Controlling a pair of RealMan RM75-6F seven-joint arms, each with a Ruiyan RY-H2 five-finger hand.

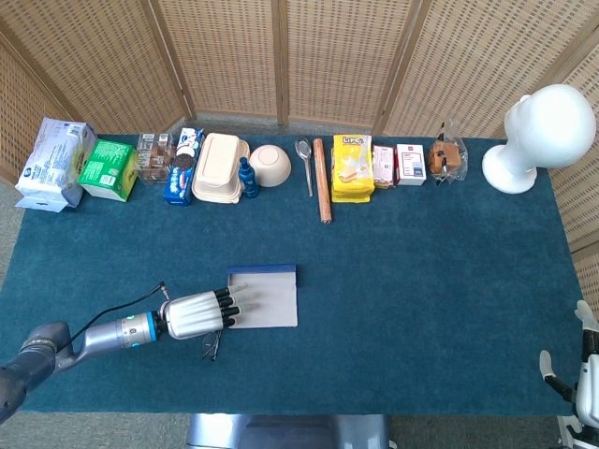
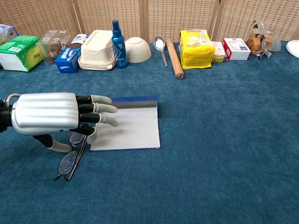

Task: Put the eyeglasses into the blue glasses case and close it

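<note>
One pair of thin-framed, folded eyeglasses (image 2: pixel 70 156) lies on the dark blue felt tabletop (image 2: pixel 224 140) near its front edge, just beside the lower left corner of the single blue glasses case (image 2: pixel 128 127), which lies flat with its pale grey inner face up and a blue strip along its far edge. The robot's silver left hand (image 2: pixel 60 114) hovers palm down over the glasses, its dark fingers with pale tips (image 2: pixel 105 109) stretched out over the left part of the case and its thumb hanging by the frame; it grips nothing. Of the right hand (image 1: pixel 585 383), only a part shows at the table's right front corner in the head view, with its thumb and a finger apart.

Along the far edge stands one row: a white wipes packet (image 1: pixel 54 161), a green box (image 1: pixel 108 168), a clear plastic tub (image 1: pixel 154 154), a blue biscuit packet (image 1: pixel 182 168), a cream clamshell box (image 1: pixel 220 166), one blue bottle (image 2: pixel 117 38), one white bowl (image 2: pixel 137 49), one metal spoon (image 2: pixel 161 48), one wooden rolling pin (image 2: pixel 174 58), one yellow snack bag (image 2: pixel 196 46), two small boxes (image 2: pixel 236 48), and a clear wrapped bag (image 2: pixel 261 42). A white mannequin head (image 1: pixel 538 136) stands at the far right.
</note>
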